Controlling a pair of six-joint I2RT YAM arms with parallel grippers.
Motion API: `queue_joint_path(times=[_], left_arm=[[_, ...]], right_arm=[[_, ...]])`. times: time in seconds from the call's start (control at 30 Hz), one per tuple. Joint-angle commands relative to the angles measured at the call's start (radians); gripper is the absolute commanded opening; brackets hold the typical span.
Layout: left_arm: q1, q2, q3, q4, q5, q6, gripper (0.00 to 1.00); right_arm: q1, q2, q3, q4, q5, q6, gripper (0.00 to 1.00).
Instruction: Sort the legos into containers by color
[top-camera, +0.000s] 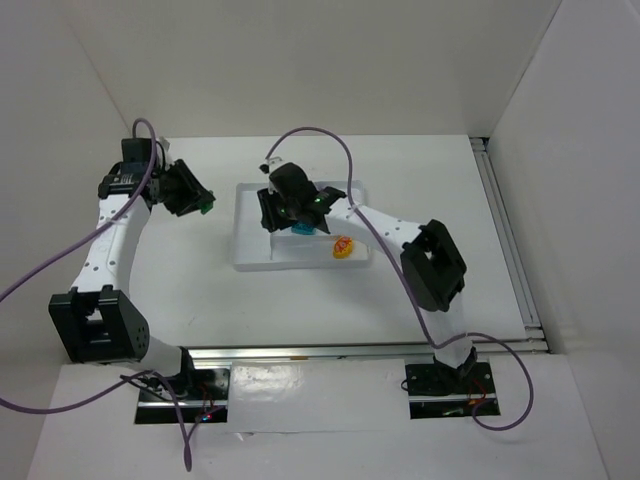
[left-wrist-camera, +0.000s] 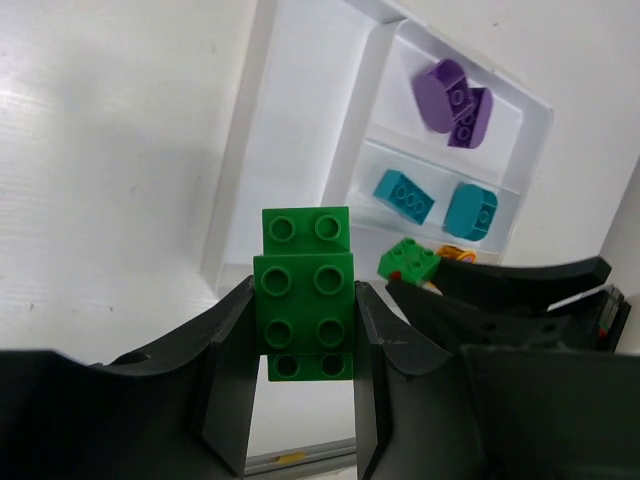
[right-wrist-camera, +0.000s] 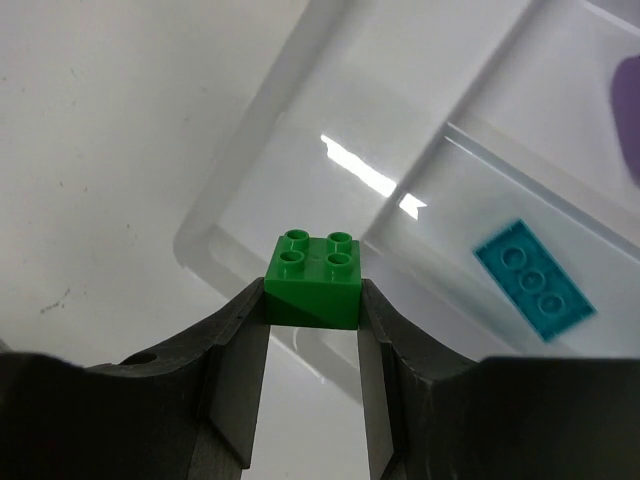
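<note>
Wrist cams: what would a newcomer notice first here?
Both arms grip green: the left end effector holds a tall green stack beside the white tray, the right end effector a small green brick above it. Purple pieces and teal pieces lie in separate sections.

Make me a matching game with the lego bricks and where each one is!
Things:
1. tall green plastic lego stack
2. small square green plastic lego brick
3. two teal plastic lego bricks

Places:
A. lying in a section of the white plastic tray
B. in the jaws of the left gripper
C. in the jaws of the right gripper

Pairs: 1-B, 2-C, 3-A
</note>
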Motion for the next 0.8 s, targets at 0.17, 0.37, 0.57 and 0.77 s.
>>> queue_joint_path(times=[0.17, 0.37, 0.57, 0.77], left_arm=[[0.055, -0.010, -0.038, -0.031, 0.072, 0.001, 0.00], [0.064, -0.010, -0.069, -0.001, 0.133, 0.001, 0.00], [0.064, 0.025, -0.069, 0.018, 0.153, 0.012, 0.00], [0.055, 0.057, -0.069, 0.038, 0.154, 0.021, 0.00]], right_arm=[[0.017, 0.224, 0.276, 0.082, -0.051, -0.030, 0.23], [0.017, 0.341, 0.442, 0.022, -0.051, -0.030, 0.63], [0.017, 0.191, 0.263, 0.099, -0.042, -0.040, 0.76], [0.017, -0.029, 0.056, 0.160, -0.118, -0.015, 0.74]])
